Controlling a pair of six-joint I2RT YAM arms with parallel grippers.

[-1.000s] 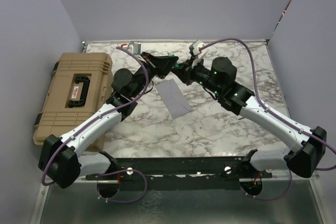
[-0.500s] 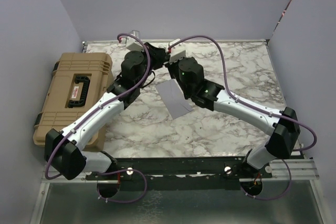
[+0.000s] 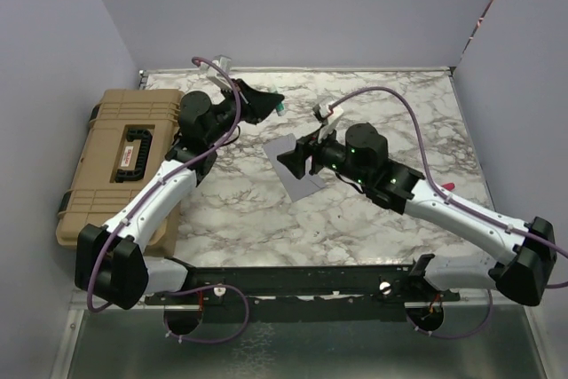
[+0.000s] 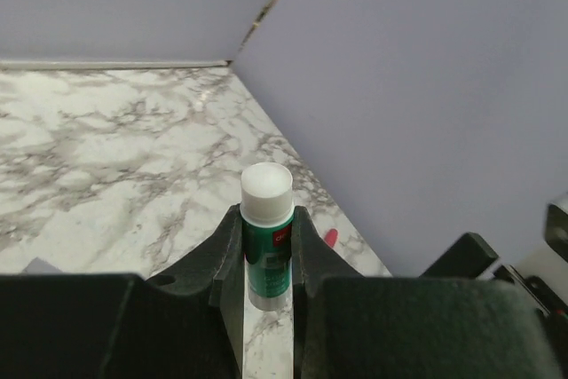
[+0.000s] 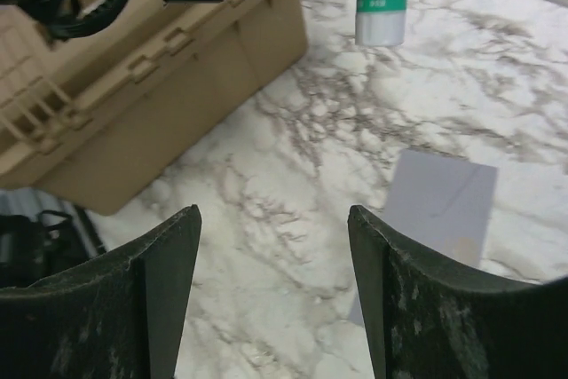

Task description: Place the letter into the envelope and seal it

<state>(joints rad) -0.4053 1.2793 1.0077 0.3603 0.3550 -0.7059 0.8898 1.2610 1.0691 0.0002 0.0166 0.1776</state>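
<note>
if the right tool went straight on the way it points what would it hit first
Probably the left arm; depth is hard to judge.

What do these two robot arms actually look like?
The left arm and right arm have white shells between chunky black joints. A purple cable loops along each. Small green lights glow on the right one. The jaws are black, flat-sided and scuffed.
</note>
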